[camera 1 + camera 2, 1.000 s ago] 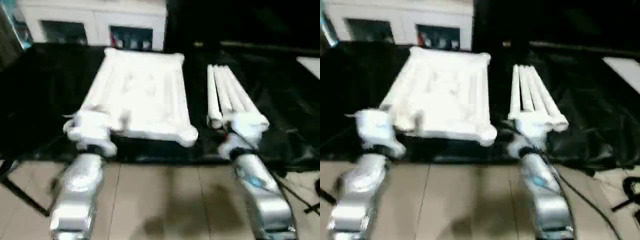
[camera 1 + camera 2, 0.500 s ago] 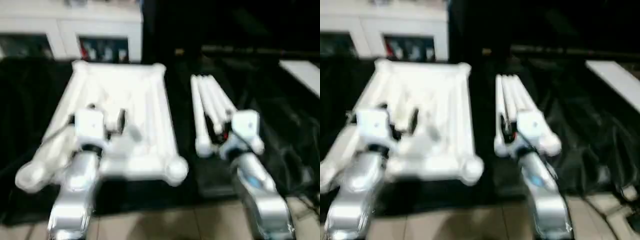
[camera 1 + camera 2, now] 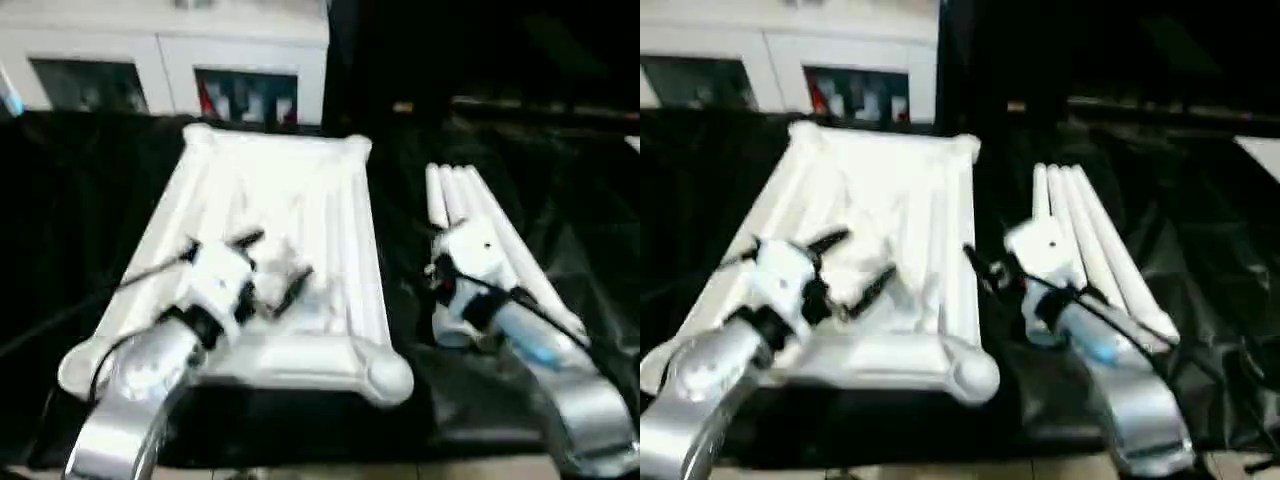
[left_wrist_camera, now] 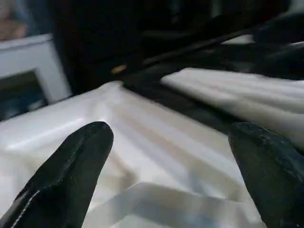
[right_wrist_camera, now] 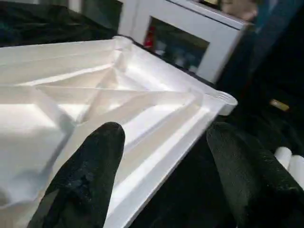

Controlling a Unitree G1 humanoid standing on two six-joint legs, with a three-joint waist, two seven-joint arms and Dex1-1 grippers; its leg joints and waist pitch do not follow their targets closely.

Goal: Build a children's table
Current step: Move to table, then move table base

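Note:
The children's table lies in parts on black cloth. Its white top (image 3: 300, 180) rests upside down, ribbed underside (image 5: 95, 90) up, with round sockets at the corners (image 3: 390, 375). The white tube legs (image 3: 470, 205) lie side by side to its right. My left gripper (image 3: 270, 263) hovers open over the near half of the top, nothing between its fingers (image 4: 71, 166). My right gripper (image 3: 985, 268) is open and empty in the gap between the top's right edge and the legs, pointing toward the top; its fingers (image 5: 90, 175) frame the top's far corner.
A white cabinet (image 3: 170, 60) with glass doors stands behind the work surface. Black cloth (image 3: 60, 200) covers the surface and hangs in folds at the right (image 3: 1200, 260). Pale floor tiles (image 3: 330, 472) show along the near edge.
The camera has shifted. My left gripper has reached farther over the table top and turned to the right. My right wrist has swung its fingers left, toward the top's edge.

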